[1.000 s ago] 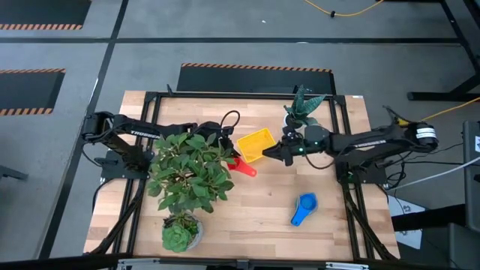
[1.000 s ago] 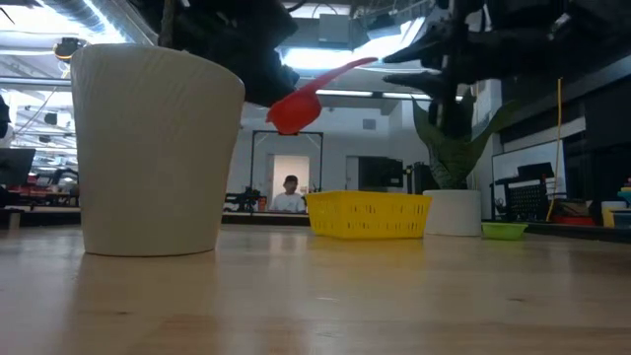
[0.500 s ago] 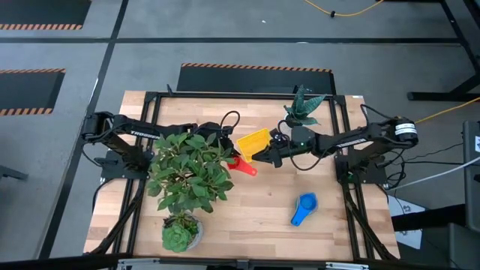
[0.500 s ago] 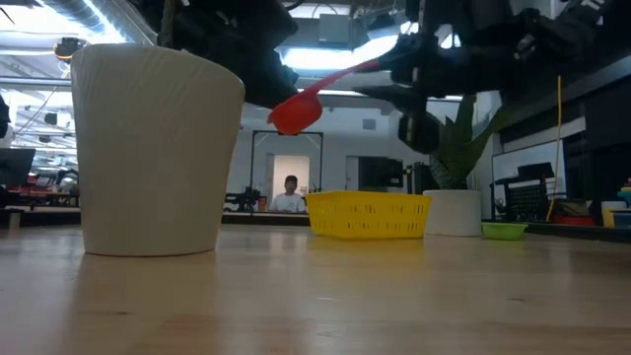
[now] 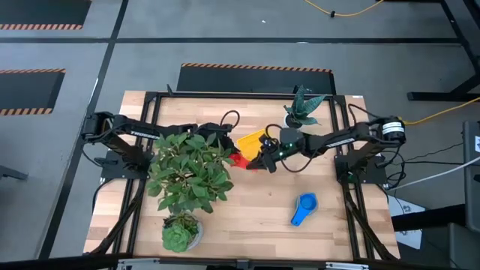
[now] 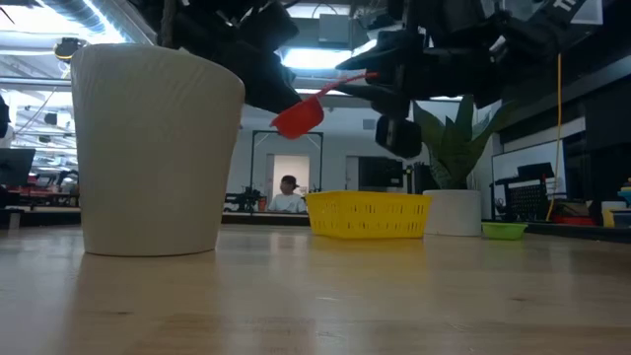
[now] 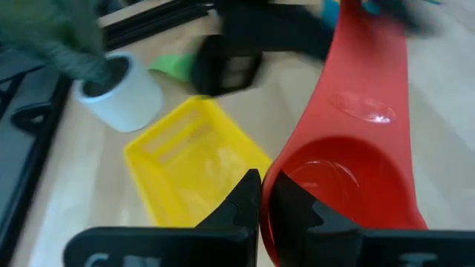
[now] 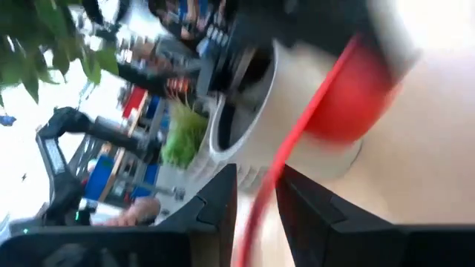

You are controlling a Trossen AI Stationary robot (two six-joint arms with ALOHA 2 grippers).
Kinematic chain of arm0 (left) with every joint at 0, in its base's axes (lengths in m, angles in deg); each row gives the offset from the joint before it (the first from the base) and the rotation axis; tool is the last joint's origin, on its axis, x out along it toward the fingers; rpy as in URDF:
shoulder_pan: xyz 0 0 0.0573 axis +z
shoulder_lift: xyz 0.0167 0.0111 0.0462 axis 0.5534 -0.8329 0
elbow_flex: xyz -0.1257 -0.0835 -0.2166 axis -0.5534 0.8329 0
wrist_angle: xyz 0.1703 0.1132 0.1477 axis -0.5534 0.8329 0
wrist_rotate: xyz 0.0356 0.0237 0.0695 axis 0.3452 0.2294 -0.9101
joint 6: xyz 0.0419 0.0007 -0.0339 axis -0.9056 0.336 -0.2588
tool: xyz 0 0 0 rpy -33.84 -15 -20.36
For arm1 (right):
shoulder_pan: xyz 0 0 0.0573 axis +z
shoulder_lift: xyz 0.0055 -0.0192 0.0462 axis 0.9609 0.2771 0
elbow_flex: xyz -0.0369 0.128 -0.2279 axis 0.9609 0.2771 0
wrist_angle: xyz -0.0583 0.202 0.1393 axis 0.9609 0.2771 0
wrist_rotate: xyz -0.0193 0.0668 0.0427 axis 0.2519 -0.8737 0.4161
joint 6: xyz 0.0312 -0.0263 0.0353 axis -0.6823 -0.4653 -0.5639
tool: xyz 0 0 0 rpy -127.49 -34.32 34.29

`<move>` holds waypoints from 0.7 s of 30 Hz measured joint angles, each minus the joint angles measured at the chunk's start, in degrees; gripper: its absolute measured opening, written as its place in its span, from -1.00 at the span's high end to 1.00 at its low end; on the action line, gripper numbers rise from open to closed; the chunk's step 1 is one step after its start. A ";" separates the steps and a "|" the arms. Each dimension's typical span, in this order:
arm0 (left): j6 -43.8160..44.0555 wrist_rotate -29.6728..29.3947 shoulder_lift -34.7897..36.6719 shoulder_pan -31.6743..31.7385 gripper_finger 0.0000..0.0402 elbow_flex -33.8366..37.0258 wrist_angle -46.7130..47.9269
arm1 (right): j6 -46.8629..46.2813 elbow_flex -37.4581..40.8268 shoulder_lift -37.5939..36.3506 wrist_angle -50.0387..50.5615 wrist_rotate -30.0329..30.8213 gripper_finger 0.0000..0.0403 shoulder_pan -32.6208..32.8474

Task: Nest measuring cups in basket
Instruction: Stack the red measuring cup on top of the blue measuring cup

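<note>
A red-orange measuring cup (image 6: 298, 116) hangs high above the table just left of the yellow basket (image 5: 251, 139). My left gripper (image 7: 260, 196) is shut on its bowl; in the high view this gripper shows just right of the leafy plant. My right gripper (image 8: 256, 176) reaches across the basket from the right. It is open, one finger on either side of the cup's handle (image 8: 261, 200), and I cannot tell whether it touches. A blue cup (image 5: 304, 208) lies on the table at the near right. A green cup (image 6: 505, 230) lies by the far pot. My left gripper pinches the wall of the red-orange cup's bowl (image 7: 276, 185) at the end away from the handle, one finger inside the bowl and one outside. It comes from the table's left, slanting down. The cup is lifted clear, its handle (image 6: 345, 83) rising toward the right gripper.
A big leafy plant (image 5: 187, 171) in a white pot (image 6: 153, 148) stands at the left over my left arm. A small succulent (image 5: 180, 234) sits at the near left. A spiky plant (image 5: 302, 107) in a white pot stands behind the basket.
My right gripper has gone toward the table's left edge and a little down, across the basket, to the red-orange cup's handle, which now lies between its fingers. The left gripper has kept the cup aloft in the same place.
</note>
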State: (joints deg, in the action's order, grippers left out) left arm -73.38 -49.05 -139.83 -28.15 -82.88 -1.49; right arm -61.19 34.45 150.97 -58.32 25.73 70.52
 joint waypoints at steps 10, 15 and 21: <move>0.02 -6.77 0.04 0.08 0.94 0.00 -0.19 | -0.02 -0.01 2.82 -0.12 -2.12 0.51 2.60; -0.13 -5.33 0.04 0.04 0.94 0.00 -0.12 | -0.02 0.00 2.80 -0.14 -5.59 0.51 2.22; -0.15 -1.97 0.04 0.04 0.94 0.00 -0.04 | 0.17 0.00 2.69 7.77 -9.18 0.51 2.05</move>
State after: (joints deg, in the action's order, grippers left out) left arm -73.54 -51.02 -139.79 -28.11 -82.88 -1.53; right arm -61.02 34.45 153.65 -50.55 16.55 72.57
